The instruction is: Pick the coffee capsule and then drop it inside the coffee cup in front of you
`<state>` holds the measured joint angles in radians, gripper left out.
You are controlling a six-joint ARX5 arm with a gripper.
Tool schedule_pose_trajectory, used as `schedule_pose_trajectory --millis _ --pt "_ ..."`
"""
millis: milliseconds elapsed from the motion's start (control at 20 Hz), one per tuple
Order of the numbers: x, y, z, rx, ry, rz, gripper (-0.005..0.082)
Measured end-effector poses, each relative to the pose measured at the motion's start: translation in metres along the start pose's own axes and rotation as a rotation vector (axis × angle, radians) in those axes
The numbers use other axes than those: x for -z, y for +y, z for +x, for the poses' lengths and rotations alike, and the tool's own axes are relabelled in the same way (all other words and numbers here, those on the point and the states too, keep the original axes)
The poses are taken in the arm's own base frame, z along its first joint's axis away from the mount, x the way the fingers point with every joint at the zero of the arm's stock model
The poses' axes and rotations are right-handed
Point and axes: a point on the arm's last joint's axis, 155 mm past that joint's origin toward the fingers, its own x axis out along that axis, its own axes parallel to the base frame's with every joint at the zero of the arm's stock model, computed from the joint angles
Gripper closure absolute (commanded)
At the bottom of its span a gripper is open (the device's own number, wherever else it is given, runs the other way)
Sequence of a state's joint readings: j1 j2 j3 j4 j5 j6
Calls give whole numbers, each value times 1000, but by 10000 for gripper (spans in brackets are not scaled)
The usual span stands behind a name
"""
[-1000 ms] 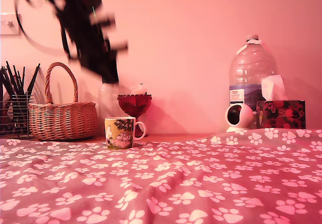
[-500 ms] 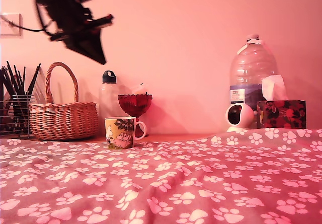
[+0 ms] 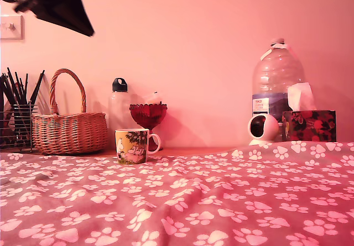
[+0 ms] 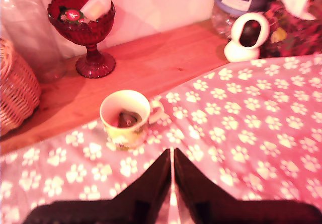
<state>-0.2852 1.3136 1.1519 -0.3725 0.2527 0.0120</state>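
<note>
Gripper (image 4: 172, 169) raised high above the paw-print cloth (image 4: 251, 123), fingers nearly together, nothing between them; coffee capsule (image 4: 129, 119) — small, dark — lying inside the coffee cup (image 4: 125, 114) at the cloth's edge; grasp of the capsule still to come; red goblet (image 4: 83, 30) and basket (image 4: 15, 88) beside the cup — open room above.

arm: raised high; gripper (image 4: 172, 156): fingers pressed together, empty

Glossy ceramic coffee cup (image 4: 125, 116), red scalloped glass goblet (image 4: 85, 30), woven wicker basket (image 3: 69, 130), paw-print cloth (image 3: 221, 202), smooth wooden tabletop (image 4: 151, 63)
</note>
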Motion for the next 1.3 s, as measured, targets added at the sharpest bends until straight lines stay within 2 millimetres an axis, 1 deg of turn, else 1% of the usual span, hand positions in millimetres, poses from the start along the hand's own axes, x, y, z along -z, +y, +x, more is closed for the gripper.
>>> schedule_pose_trajectory --millis 150,450,700,1150,1300 --pt "23 -2 -7 -1 28 -17 789" --pt "46 -4 -26 -18 25 -65 789" --pt "83 -1 -21 -31 99 -132 789" --pt "87 5 -21 -89 109 -140 788" --pt "89 -2 -20 -79 117 -178 788"
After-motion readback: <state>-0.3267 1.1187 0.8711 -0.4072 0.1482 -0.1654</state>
